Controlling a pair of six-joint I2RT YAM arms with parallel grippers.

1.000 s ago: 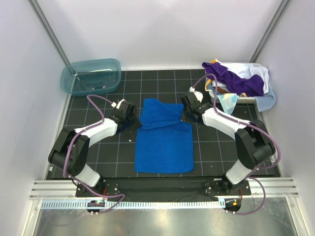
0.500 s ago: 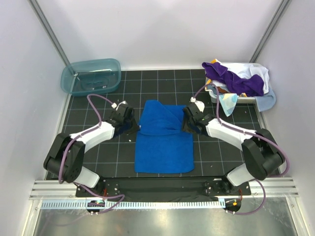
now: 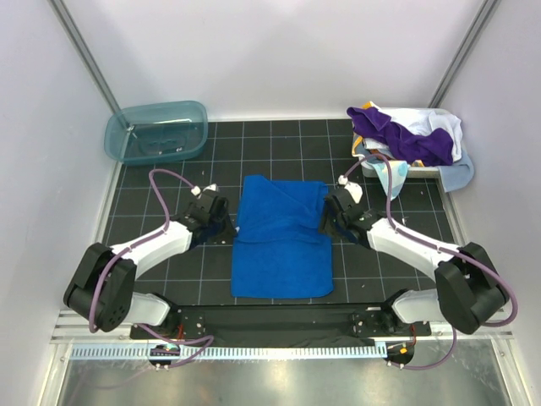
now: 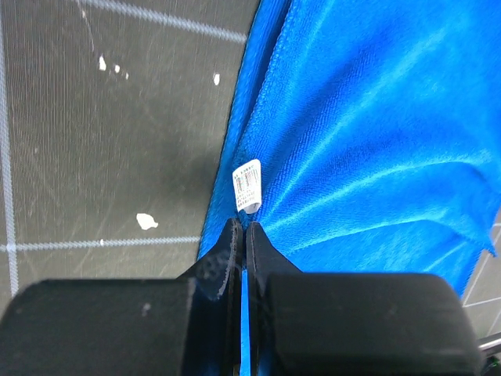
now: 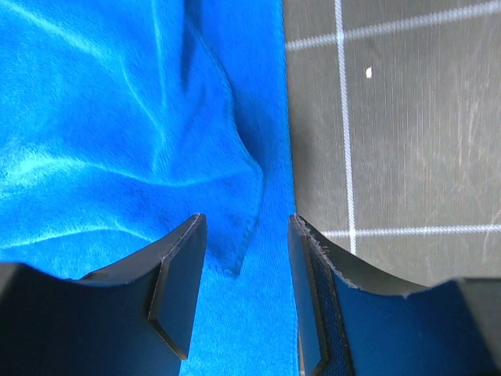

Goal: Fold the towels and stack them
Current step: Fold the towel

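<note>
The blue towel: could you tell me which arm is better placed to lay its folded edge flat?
Probably left: the left gripper is shut on the edge of the blue towel, while the right gripper stands open, holding nothing.

Royal blue towel lies flat dead centre, its far part doubled back over the near part, the upper layer rumpled. Over at the far right, a deep purple towel sprawls across a crumpled heap with a white towel and a light blue towel. Possibly more are buried underneath.
</note>
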